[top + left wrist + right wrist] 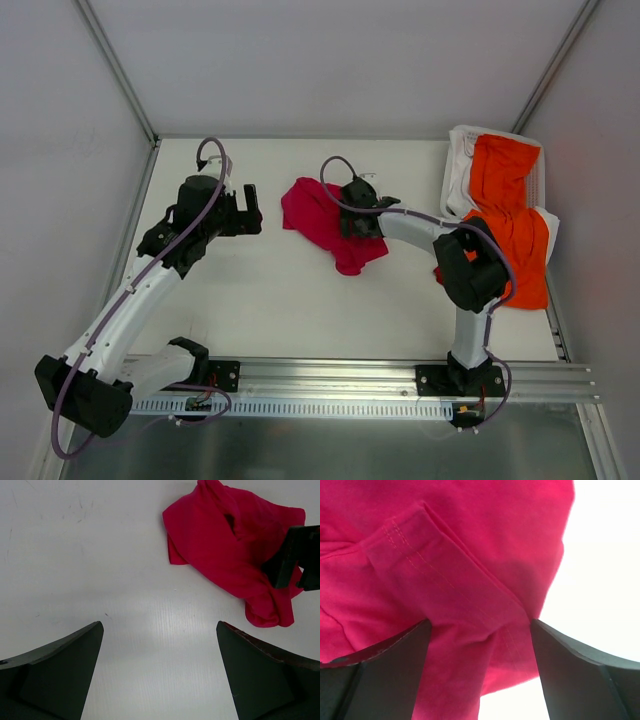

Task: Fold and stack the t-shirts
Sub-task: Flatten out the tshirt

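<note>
A crumpled crimson t-shirt [312, 212] lies in the middle of the table [270, 300]. My right gripper [358, 224] hangs directly over its right part. In the right wrist view the fingers stand wide apart around a hemmed fold of the crimson cloth [460, 555], so the right gripper [480, 625] is open. The orange t-shirt [512, 222] sprawls at the far right, partly over a white tray. To the left of the crimson t-shirt [230, 555], my left gripper [250, 210] is open over bare table, with nothing between the fingers of the gripper [160, 630].
A white tray [458, 165] stands at the back right corner beneath the orange cloth. White walls enclose the table on the left, back and right. A metal rail [340, 385] with both arm bases runs along the near edge.
</note>
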You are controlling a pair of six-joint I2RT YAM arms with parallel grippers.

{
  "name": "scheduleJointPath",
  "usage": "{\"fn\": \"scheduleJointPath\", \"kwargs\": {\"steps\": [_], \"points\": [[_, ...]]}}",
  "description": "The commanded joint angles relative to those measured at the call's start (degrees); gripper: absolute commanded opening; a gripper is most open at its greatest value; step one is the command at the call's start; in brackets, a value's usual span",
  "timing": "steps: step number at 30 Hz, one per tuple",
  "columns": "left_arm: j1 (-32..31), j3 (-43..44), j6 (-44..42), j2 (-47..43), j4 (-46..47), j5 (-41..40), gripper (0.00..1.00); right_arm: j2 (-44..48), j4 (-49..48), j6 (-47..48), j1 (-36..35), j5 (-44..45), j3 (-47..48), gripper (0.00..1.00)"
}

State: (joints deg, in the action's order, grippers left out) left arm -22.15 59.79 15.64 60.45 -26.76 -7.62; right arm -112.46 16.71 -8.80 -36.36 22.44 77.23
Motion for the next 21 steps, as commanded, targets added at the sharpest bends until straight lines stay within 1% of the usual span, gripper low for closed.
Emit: {"fn": "scheduleJointPath", "kwargs": {"steps": [1, 5, 7, 9, 13, 15, 21], "points": [[-0.3, -1.2, 0.3, -3.8, 1.4, -0.3, 0.99, 6.2, 1.7, -3.8, 0.3, 5.3, -4.2, 0.85], [-0.3, -1.9, 0.4, -5.8, 1.3, -0.6, 0.99, 9.6, 4.2, -4.8, -0.1, 6.1, -6.1, 0.86], [-0.3, -1.8, 0.4, -6.0, 1.1, -0.6, 0.99, 13.0, 5.4, -5.3, -0.8, 6.8, -6.6, 0.86], [-0.3, -1.5, 0.5, -6.4, 1.0, 0.0, 0.99, 16.8, 6.7, -6.4, -1.2, 8.1, -8.2, 0.88], [-0.3, -1.5, 0.8, -7.0, 0.8, 0.6, 0.99, 21.0, 7.2, -8.7, -1.4, 8.2, -13.0, 0.89], [-0.3, -1.3, 1.0, -7.0, 0.5, 0.9, 0.99, 21.2, 6.1, -9.7, -1.4, 7.9, -15.9, 0.90], [-0.3, -1.2, 1.3, -7.2, -0.4, 1.3, 0.99, 19.5, 3.5, -12.0, -1.5, 5.7, -20.2, 0.88]]}}
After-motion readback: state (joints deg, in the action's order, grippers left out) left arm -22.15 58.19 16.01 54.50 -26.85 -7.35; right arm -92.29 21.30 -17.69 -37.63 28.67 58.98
